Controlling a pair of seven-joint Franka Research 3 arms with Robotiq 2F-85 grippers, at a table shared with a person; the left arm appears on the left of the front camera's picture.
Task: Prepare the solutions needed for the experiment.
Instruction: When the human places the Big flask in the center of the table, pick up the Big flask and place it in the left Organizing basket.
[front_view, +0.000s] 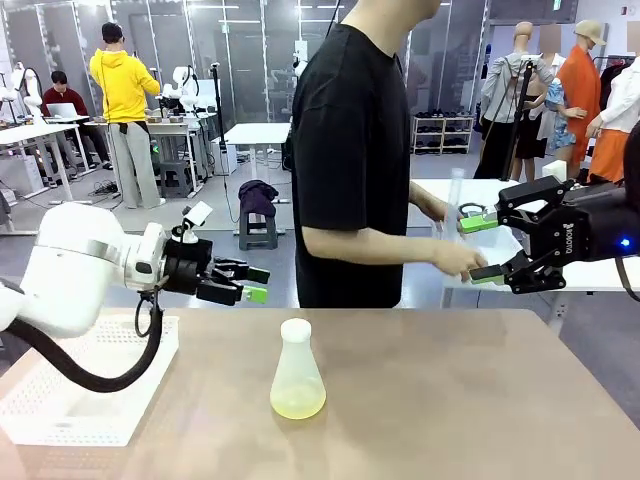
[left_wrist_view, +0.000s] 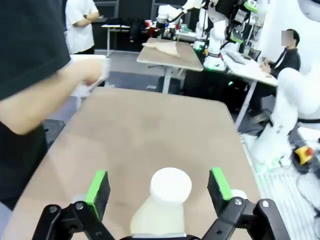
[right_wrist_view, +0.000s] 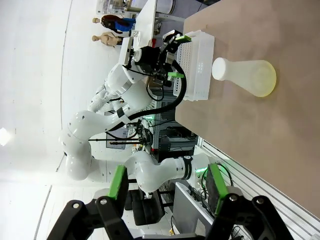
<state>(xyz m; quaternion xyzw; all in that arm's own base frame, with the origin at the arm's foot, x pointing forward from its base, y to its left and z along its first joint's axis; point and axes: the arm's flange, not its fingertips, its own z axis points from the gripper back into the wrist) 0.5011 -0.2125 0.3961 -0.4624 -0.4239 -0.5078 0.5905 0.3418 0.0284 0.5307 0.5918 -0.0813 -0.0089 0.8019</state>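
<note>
Yellowish solutions (front_view: 297, 403) in flask (front_view: 297, 365) stand on table (front_view: 480, 400), seemingly well off every edge; both arms' jaws released.

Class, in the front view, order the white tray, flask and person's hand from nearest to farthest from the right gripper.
1. The person's hand, just beside the right gripper.
2. The flask, in the middle.
3. The white tray, far left.

The flask (front_view: 297, 372) stands mid-table (front_view: 450, 400), toward the near edge, with a tray (front_view: 60, 405) at the near left corner. The left gripper (front_view: 258, 284) hangs above, left of the flask. The right gripper (front_view: 482, 248) is far right, beside the person (front_view: 350, 150) standing behind the table.
</note>
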